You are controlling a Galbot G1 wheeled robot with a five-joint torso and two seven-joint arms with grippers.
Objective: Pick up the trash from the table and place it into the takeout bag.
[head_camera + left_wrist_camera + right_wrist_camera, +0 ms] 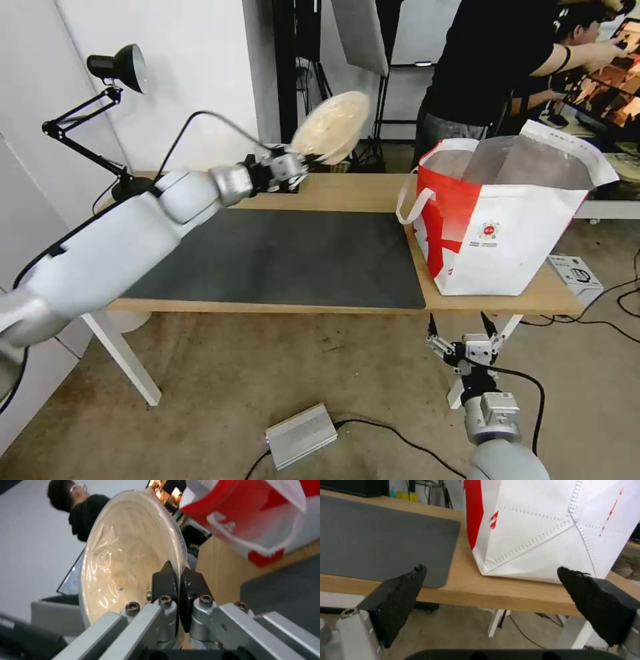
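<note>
My left gripper (pixel 308 160) is shut on the rim of a shallow beige paper bowl (pixel 331 127), held tilted in the air above the back of the table (pixel 347 193). In the left wrist view the black fingers (pixel 165 582) pinch the rim of that bowl (pixel 130 552), its inside glossy. The takeout bag (pixel 507 227), white with a red panel, loop handle and foil lining, stands open at the table's right end, to the right of the bowl. My right gripper (pixel 461 327) is held open in front of the table's front edge, pointing toward the bag (pixel 553 530).
A dark grey mat (pixel 280 257) covers the middle of the tabletop. A small white box (pixel 575 277) lies on the floor past the table's right end. A black desk lamp (pixel 113 67) stands at the back left. A silver box (pixel 300 435) and cables lie on the floor.
</note>
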